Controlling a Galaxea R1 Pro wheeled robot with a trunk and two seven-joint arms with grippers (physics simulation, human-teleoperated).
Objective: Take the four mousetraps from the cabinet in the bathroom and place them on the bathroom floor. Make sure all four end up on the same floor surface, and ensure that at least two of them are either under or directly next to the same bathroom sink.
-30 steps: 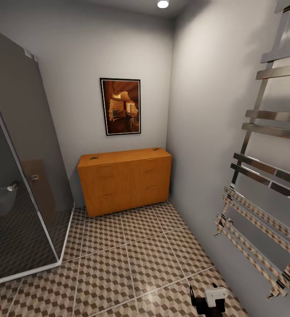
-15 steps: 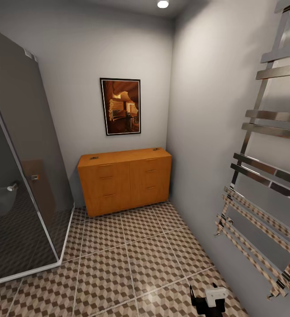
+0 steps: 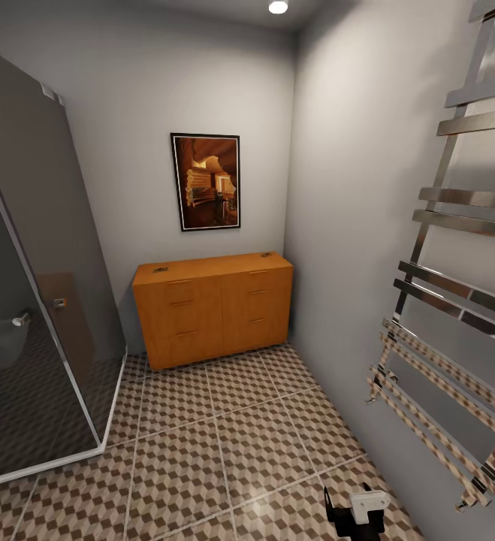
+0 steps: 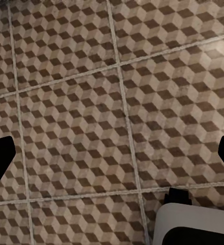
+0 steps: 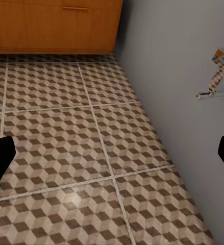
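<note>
Fingers of both grippers spread wide, dark tips at the frame edges of each wrist view, nothing between them: left gripper [image 4: 112,158], right gripper [image 5: 112,158]. Presumably kept open and low for travel toward the pick.

Tiny flat brown wooden mousetraps on the cabinet's flat top: one near the left end [image 3: 160,269], one near the right end [image 3: 265,255]; other two not made out. Orange-brown wooden cabinet with slot-handled drawer fronts [image 3: 213,315] against the far wall, well apart from the arms. Cube-patterned brown, beige and white tiled floor [image 3: 224,443] between.

Head view gives framed picture [image 3: 206,181], glass shower screen [image 3: 37,300], chrome towel rail [image 3: 457,300]. Right wrist view adds cabinet base [image 5: 55,25] close up.
</note>
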